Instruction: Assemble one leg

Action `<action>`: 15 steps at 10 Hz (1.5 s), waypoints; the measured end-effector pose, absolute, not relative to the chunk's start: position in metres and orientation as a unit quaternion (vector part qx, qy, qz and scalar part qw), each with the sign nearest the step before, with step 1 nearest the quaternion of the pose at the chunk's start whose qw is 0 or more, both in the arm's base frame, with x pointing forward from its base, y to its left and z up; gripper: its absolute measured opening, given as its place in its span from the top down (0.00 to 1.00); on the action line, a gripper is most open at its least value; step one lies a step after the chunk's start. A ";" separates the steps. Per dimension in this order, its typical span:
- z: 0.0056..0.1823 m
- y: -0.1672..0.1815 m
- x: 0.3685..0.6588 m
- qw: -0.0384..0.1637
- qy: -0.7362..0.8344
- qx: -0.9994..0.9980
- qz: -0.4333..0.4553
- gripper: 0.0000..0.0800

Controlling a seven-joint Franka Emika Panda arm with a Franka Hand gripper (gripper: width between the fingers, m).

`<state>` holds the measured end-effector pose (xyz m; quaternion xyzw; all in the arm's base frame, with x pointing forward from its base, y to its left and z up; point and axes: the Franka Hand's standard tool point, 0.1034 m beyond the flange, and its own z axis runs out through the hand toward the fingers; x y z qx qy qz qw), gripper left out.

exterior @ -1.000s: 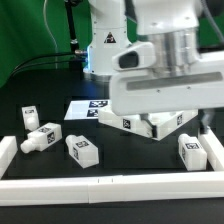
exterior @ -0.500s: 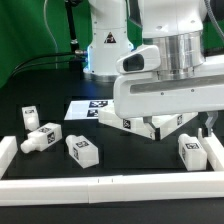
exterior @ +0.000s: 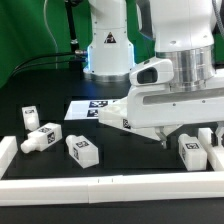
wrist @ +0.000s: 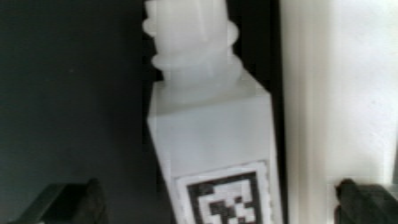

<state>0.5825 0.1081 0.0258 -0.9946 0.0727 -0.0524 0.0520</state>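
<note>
1. Claw [wrist: 217, 205]: jaws wide, holding nothing. One fingertip [wrist: 71, 205] shows on each side of the leg [wrist: 210, 120], neither touching it.
2. Leg position: flat on the table at the exterior view's right, just beside the rail [wrist: 329, 100], under the claw. The other legs [exterior: 82, 150] lie well apart from it, toward the exterior view's left.
3. Risk, rail: only a thin dark gap shows between leg and rail, and the rail-side fingertip appears to hang over the rail, not over the gap. Judgement: a straight drop may set that finger on the rail, stopping the descent or jamming it.
4. Risk, shove: if only the free-side finger reaches the table, closing would push the leg against the rail. It could roll or twist out of line rather than be clamped.
5. Risk, grip height: the wrist view puts the tagged end between the fingers. A hold that far from the middle may let the neck end droop on lifting.
6. Axis: long axis runs parallel to the rail, crosswise to the claw's closing line, which suits a pinch across the flat sides.
7. Heading: narrow neck points along the rail, away from the tagged end and the fingertips. Exterior view too small to tell which end is the neck.
</note>
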 end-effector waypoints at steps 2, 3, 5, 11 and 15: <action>0.026 0.108 0.583 0.052 0.068 -0.995 -0.054 0.19; 0.026 0.107 0.583 0.052 0.062 -0.995 -0.055 0.19; 0.025 0.101 0.584 0.050 0.051 -0.996 -0.057 0.19; 0.017 0.082 0.585 0.045 0.034 -0.997 -0.057 0.19; 0.017 0.082 0.584 0.045 0.034 -0.997 -0.057 0.30</action>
